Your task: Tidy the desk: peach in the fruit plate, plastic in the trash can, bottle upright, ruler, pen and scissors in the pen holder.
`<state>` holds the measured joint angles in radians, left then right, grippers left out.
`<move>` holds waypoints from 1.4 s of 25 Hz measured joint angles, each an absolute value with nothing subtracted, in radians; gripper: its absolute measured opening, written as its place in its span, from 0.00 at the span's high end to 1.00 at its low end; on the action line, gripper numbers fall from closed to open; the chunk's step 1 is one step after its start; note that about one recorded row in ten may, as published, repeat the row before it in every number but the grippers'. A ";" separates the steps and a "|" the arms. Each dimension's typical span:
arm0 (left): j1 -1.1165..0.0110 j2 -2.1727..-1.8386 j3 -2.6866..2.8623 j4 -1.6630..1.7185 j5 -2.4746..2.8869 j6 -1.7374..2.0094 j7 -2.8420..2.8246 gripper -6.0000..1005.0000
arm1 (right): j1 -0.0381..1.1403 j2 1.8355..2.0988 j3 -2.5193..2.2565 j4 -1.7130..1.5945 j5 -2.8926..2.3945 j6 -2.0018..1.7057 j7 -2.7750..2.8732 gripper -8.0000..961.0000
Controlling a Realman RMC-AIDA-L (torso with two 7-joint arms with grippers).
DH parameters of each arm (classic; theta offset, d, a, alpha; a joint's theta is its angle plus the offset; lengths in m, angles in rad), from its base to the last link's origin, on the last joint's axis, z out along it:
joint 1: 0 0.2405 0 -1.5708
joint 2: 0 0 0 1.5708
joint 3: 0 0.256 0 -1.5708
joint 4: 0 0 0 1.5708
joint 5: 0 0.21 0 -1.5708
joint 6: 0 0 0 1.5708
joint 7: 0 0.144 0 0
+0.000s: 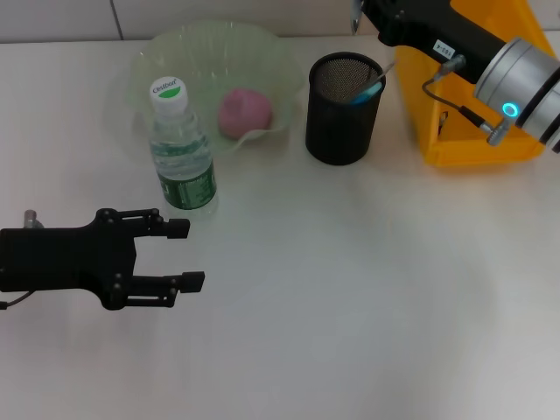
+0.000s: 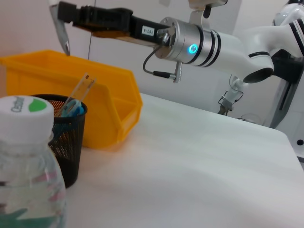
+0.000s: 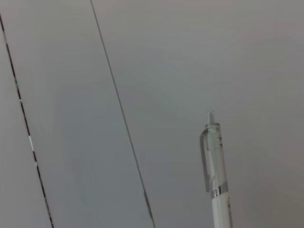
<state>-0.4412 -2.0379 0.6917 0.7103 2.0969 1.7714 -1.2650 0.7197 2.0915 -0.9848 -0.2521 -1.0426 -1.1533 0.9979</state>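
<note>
My right gripper (image 2: 64, 21) holds a white click pen (image 3: 219, 180) above the black mesh pen holder (image 1: 343, 108); my left gripper (image 1: 179, 255) rests open.

A white bench (image 1: 350, 306) carries everything; behind it stands a pale wall (image 3: 190, 71) with 2 thin seams.

The right gripper (image 2: 64, 28) is cut off by the top edge of the head view, and only one fingertip is seen in the left wrist view. The pen (image 3: 216, 166) is cut by the bottom edge of the right wrist view. The bottle (image 2: 26, 175) is cropped and blurred in the left wrist view. The contents of the pen holder (image 1: 344, 109) are mostly hidden by its mesh wall.
</note>
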 joint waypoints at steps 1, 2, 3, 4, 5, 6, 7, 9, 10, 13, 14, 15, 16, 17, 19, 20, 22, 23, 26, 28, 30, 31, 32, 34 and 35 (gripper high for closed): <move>-0.441 -2.038 0.692 0.710 2.097 1.771 -1.265 0.23 | 0.722 2.092 -0.986 -0.248 -1.042 -1.149 0.996 0.87; -0.445 -2.043 0.692 0.707 2.097 1.759 -1.261 0.23 | 0.722 2.091 -0.986 -0.247 -1.042 -1.146 0.995 0.87; -0.446 -2.044 0.692 0.706 2.097 1.756 -1.261 0.23 | 0.719 2.091 -0.986 -0.247 -1.042 -1.145 0.994 0.87; -0.447 -2.045 0.692 0.705 2.097 1.751 -1.261 0.23 | 0.716 2.091 -0.986 -0.246 -1.042 -1.145 0.993 0.87; -0.447 -2.045 0.692 0.705 2.097 1.747 -1.261 0.23 | 0.714 2.091 -0.987 -0.245 -1.041 -1.145 0.993 0.87; -0.447 -2.045 0.692 0.705 2.097 1.744 -1.261 0.23 | 0.712 2.091 -0.987 -0.244 -1.041 -1.145 0.992 0.87; -0.447 -2.046 0.693 0.704 2.097 1.741 -1.260 0.23 | 0.710 2.091 -0.987 -0.243 -1.041 -1.144 0.992 0.85; -0.448 -2.047 0.695 0.704 2.097 1.737 -1.260 0.23 | 0.705 2.091 -0.988 -0.238 -1.041 -1.146 0.991 0.82; -0.448 -2.047 0.695 0.704 2.097 1.736 -1.260 0.23 | 0.703 2.091 -0.988 -0.238 -1.041 -1.148 0.991 0.80; -0.449 -2.048 0.694 0.704 2.097 1.731 -1.260 0.23 | 0.695 2.091 -0.990 -0.236 -1.044 -1.153 0.988 0.75; -0.449 -2.048 0.693 0.704 2.097 1.730 -1.260 0.23 | 0.693 2.091 -0.990 -0.235 -1.044 -1.154 0.987 0.73; -0.449 -2.048 0.693 0.704 2.097 1.730 -1.260 0.23 | 0.690 2.091 -0.990 -0.233 -1.044 -1.155 0.986 0.69; -0.448 -2.048 0.693 0.704 2.097 1.729 -1.259 0.23 | 0.686 2.091 -0.990 -0.233 -1.044 -1.158 0.985 0.65; -0.447 -2.048 0.692 0.704 2.097 1.729 -1.259 0.23 | 0.681 2.091 -0.990 -0.233 -1.044 -1.164 0.985 0.61; -0.445 -2.048 0.692 0.704 2.097 1.729 -1.258 0.23 | 0.672 2.091 -0.988 -0.233 -1.042 -1.182 0.984 0.52; -0.444 -2.048 0.692 0.703 2.097 1.729 -1.256 0.23 | 0.665 2.091 -0.985 -0.233 -1.042 -1.194 0.984 0.52; -0.442 -2.048 0.692 0.702 2.097 1.729 -1.248 0.23 | 0.653 2.091 -0.980 -0.233 -1.041 -1.226 0.984 0.52; -0.441 -2.048 0.692 0.702 2.097 1.729 -1.244 0.23 | 0.646 2.091 -0.978 -0.233 -1.040 -1.244 0.984 0.52; -0.440 -2.048 0.692 0.701 2.097 1.729 -1.243 0.23 | 0.614 2.090 -0.976 -0.241 -1.036 -1.333 0.989 0.52; -0.439 -2.048 0.692 0.701 2.097 1.729 -1.242 0.23 | 0.582 2.084 -0.975 -0.253 -1.029 -1.413 1.003 0.52; -0.440 -2.050 0.692 0.701 2.097 1.729 -1.242 0.23 | 0.530 2.079 -0.977 -0.304 -1.029 -1.502 1.046 0.52; -0.440 -2.051 0.692 0.701 2.097 1.729 -1.242 0.23 | 0.495 2.077 -0.979 -0.344 -1.036 -1.534 1.075 0.52; -0.442 -2.052 0.692 0.701 2.097 1.729 -1.242 0.23 | 0.459 2.075 -0.981 -0.393 -1.057 -1.563 1.104 0.52; -0.445 -2.053 0.693 0.701 2.098 1.729 -1.243 0.23 | 0.384 2.070 -0.980 -0.486 -1.128 -1.626 1.155 0.52; -0.446 -2.053 0.693 0.701 2.098 1.729 -1.244 0.23 | 0.348 2.063 -0.974 -0.524 -1.177 -1.666 1.164 0.52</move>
<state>-0.4463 -2.0534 0.6933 0.7010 2.0977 1.7290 -1.2437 0.3478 2.0632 -0.9739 -0.5239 -1.1771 -1.6662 1.1640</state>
